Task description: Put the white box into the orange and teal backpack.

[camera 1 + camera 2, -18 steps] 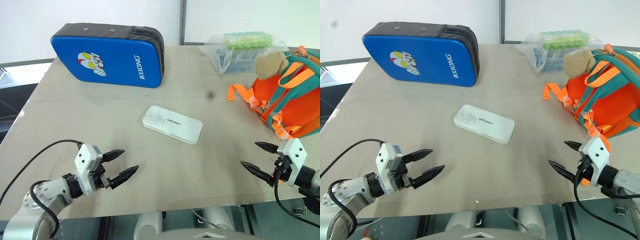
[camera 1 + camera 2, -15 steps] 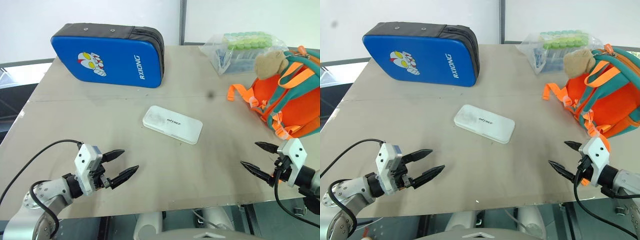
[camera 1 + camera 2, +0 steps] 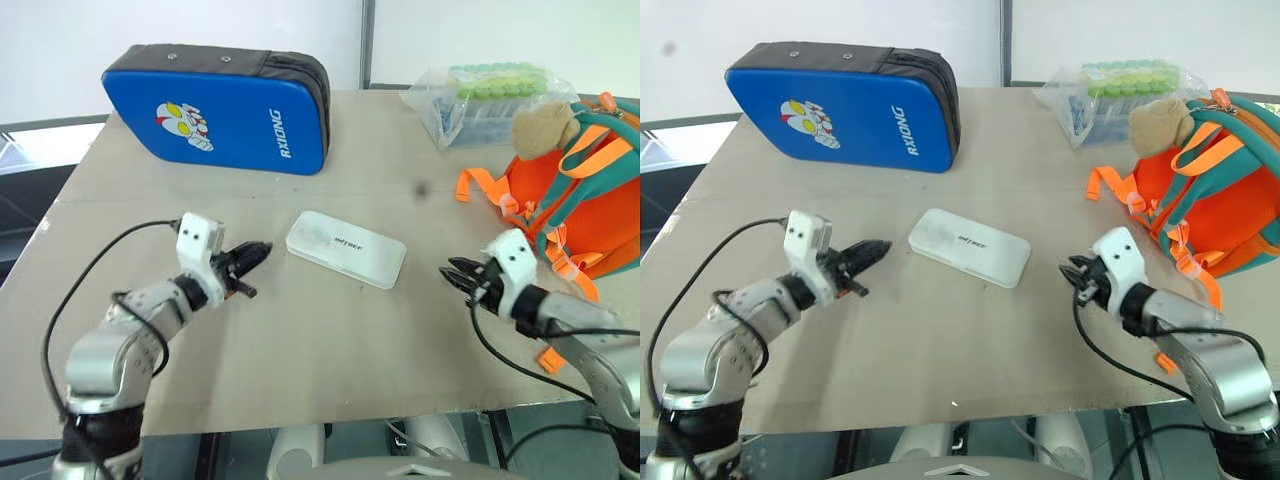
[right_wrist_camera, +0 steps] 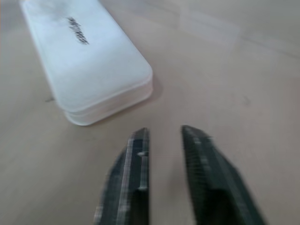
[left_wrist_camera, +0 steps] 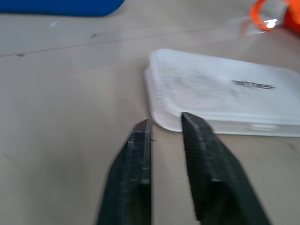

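Note:
The white box (image 3: 345,248) lies flat in the middle of the table, dark lettering up. My left gripper (image 3: 262,250) is shut and empty, its tips just short of the box's left end (image 5: 220,93). Off the box's right end (image 4: 84,61), my right gripper (image 3: 450,270) is also shut and empty, a short gap away. The orange and teal backpack (image 3: 590,200) stands at the right table edge with a tan plush toy (image 3: 540,128) on top, behind my right arm.
A big blue cartoon-printed padded case (image 3: 220,110) lies at the back left. A clear bag of green-capped tubes (image 3: 485,95) sits at the back right, behind the backpack. Orange straps (image 3: 478,185) trail from the backpack onto the table (image 3: 330,340).
Both arms have swung in from the near table edge toward the box's two ends. Both grippers, open before, are now shut. The box has not moved.

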